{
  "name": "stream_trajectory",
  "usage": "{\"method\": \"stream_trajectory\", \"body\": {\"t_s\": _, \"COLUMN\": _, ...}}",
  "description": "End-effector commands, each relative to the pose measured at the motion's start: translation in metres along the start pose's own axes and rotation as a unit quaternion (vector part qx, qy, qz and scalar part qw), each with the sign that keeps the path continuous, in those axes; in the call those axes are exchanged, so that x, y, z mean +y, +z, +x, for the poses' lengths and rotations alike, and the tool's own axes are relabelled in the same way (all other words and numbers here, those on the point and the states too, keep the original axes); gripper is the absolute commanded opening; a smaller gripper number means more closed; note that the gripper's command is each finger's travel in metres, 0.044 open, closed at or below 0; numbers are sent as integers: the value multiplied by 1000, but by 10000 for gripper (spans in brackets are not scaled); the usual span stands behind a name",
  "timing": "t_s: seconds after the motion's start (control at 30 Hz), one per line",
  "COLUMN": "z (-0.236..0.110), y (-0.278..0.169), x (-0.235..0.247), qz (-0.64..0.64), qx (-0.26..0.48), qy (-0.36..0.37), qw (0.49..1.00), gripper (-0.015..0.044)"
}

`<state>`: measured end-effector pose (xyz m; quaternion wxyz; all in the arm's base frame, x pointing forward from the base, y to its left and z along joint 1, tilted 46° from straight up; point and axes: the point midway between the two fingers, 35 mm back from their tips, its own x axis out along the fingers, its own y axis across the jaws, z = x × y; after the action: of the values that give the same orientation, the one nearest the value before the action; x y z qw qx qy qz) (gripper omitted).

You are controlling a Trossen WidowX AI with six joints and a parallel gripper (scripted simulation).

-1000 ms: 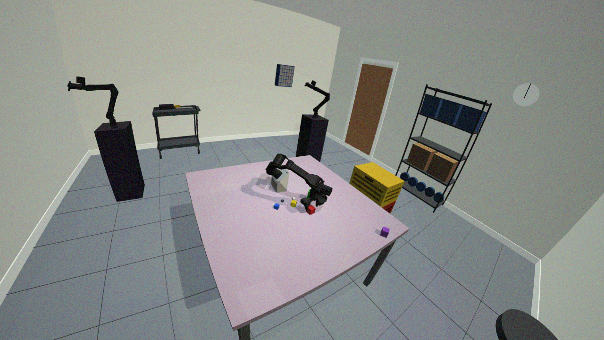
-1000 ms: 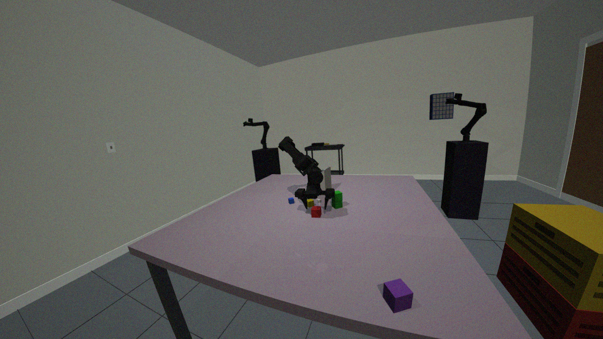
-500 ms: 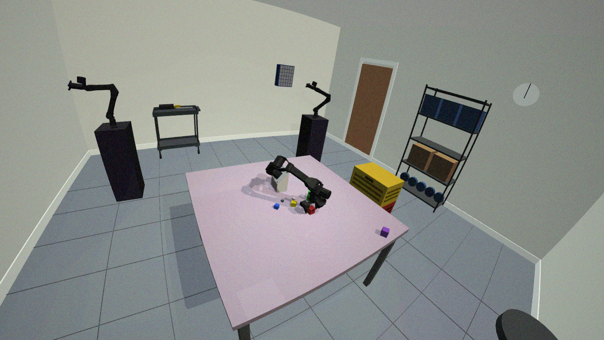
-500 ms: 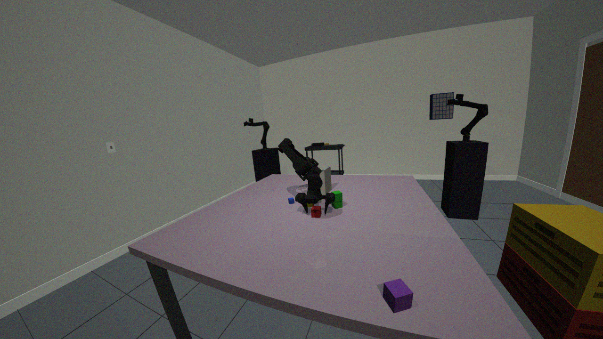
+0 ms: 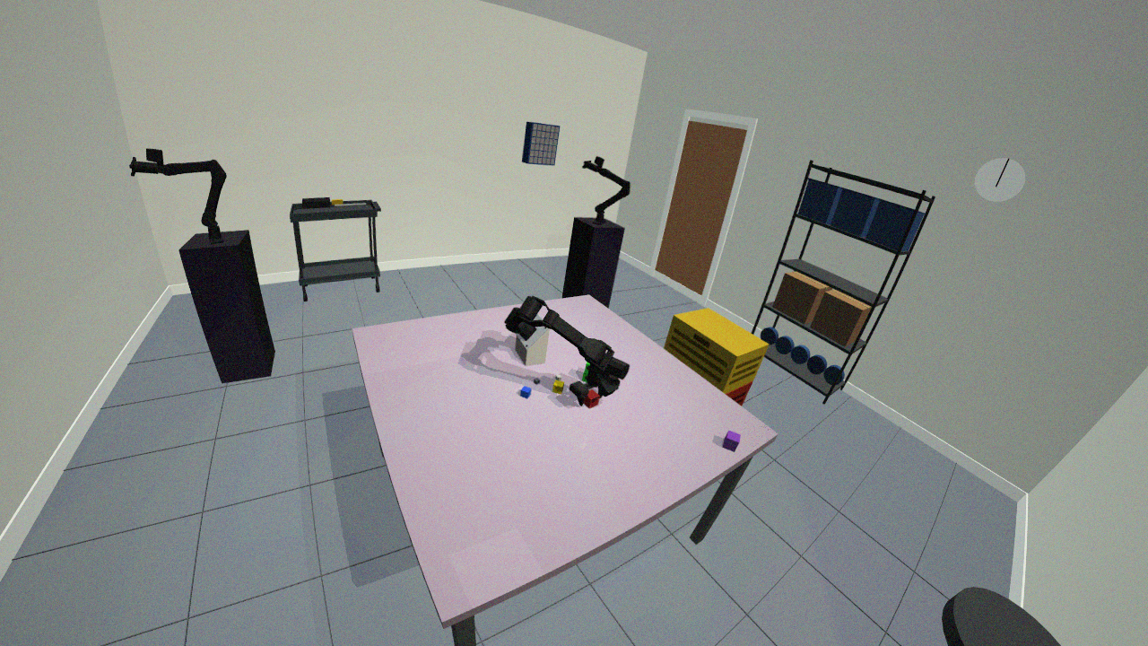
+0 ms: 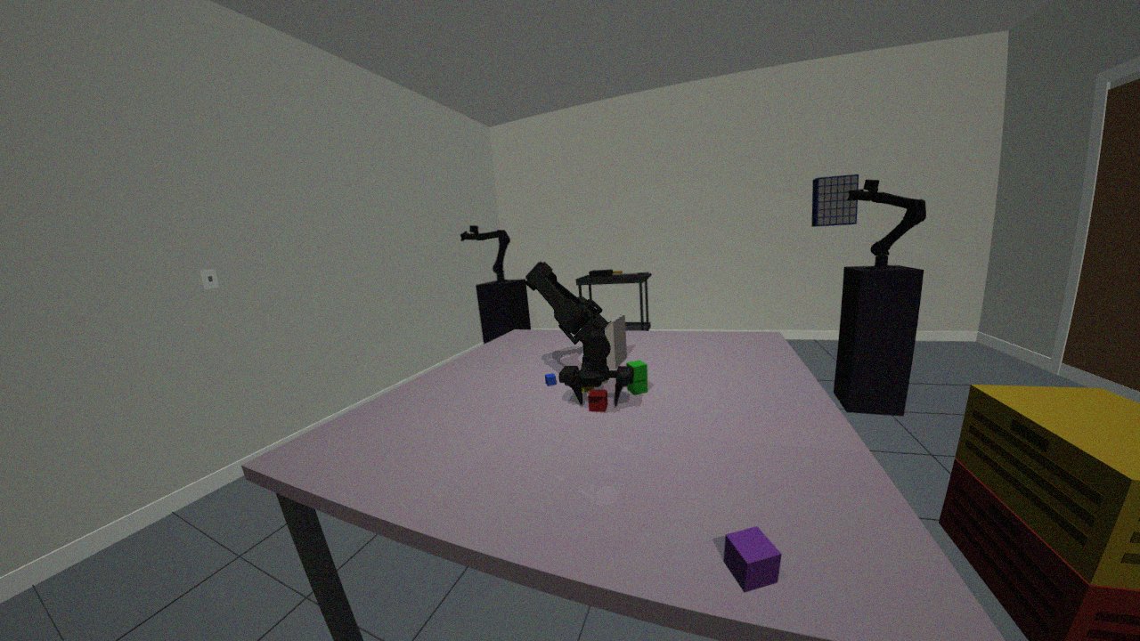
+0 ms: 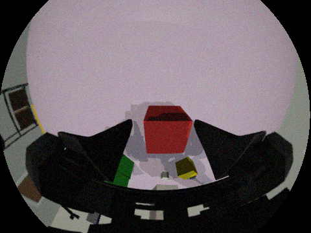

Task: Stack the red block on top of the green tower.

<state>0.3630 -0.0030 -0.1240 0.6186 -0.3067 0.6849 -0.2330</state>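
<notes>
Jaws wide open, empty, straddling red block [image 7: 167, 134]; block flat on table [image 7: 160, 39].

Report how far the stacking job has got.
Done: the open pincer straddles the red block, which sits on the table. In hand: nothing gripped. Left: close, lift, and set the block on the green tower, standing beside the pincer.

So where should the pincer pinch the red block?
On its two flat side faces, coming straight down from above. The red block sits square on the table between the open pincer fingers, which hold nothing. The green tower stands close beside it, so come down carefully.
</notes>
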Motion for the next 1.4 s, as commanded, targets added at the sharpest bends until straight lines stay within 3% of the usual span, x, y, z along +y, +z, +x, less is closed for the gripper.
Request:
{"method": "stream_trajectory", "body": {"t_s": 0.0, "z": 1, "y": 0, "x": 0, "qz": -3, "qx": 0, "qy": -2, "qw": 1000, "gripper": 440}}
{"method": "stream_trajectory", "body": {"t_s": 0.03, "z": 0, "y": 0, "x": 0, "qz": 0, "qx": 0, "qy": 0, "qw": 1000, "gripper": 440}}
{"method": "stream_trajectory", "body": {"t_s": 0.37, "z": 0, "y": 0, "x": 0, "qz": 0, "qx": 0, "qy": 0, "qw": 1000, "gripper": 177}}
{"method": "stream_trajectory", "body": {"t_s": 0.6, "z": 0, "y": 0, "x": 0, "qz": 0, "qx": 0, "qy": 0, "qw": 1000, "gripper": 131}}
{"method": "stream_trajectory", "body": {"t_s": 0.77, "z": -16, "y": 0, "x": 0, "qz": -2, "qx": 0, "qy": 0, "qw": 1000, "gripper": 0}}
{"method": "stream_trajectory", "body": {"t_s": 1.37, "z": -104, "y": 0, "x": 1, "qz": -4, "qx": 0, "qy": 1, "qw": 1000, "gripper": 0}}
